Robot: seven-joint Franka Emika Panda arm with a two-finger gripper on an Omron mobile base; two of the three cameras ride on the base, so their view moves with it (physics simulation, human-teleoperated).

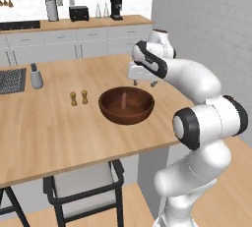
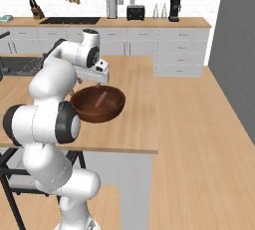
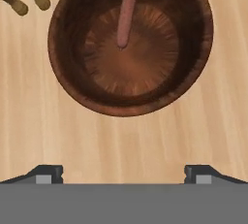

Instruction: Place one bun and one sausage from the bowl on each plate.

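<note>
The wide, round, dark reddish-brown wooden bowl (image 1: 126, 105) is seen standing on the pale wooden island countertop (image 1: 44, 132), towards its right-hand part. A single long, reddish-brown sausage (image 3: 126, 14) is seen lying inside the bowl, propped against the inner wall with its lower end near the middle of the bowl's floor. In the right base view the bowl (image 2: 97, 104) and the sausage (image 2: 100, 99) are partly framed by the white arm.

The two-finger gripper (image 1: 145, 81) is held well above the countertop, short of the bowl's near rim, apart from it. Its dark fingertips (image 3: 48, 173) are shown spread wide at the bottom of the hand view, with bare countertop between them; nothing is grasped. In the right base view the gripper (image 2: 93, 80) is seen higher than the bowl's rim.

Two small, tan wooden shakers (image 1: 78, 98) are placed side by side just to the left of the bowl, not touching it. A grey bottle with a dark cap (image 1: 36, 76) is set further left, near a dark mat (image 1: 12, 80). A black chair with a pale seat (image 1: 86, 182) is tucked under the island's near edge.
</note>
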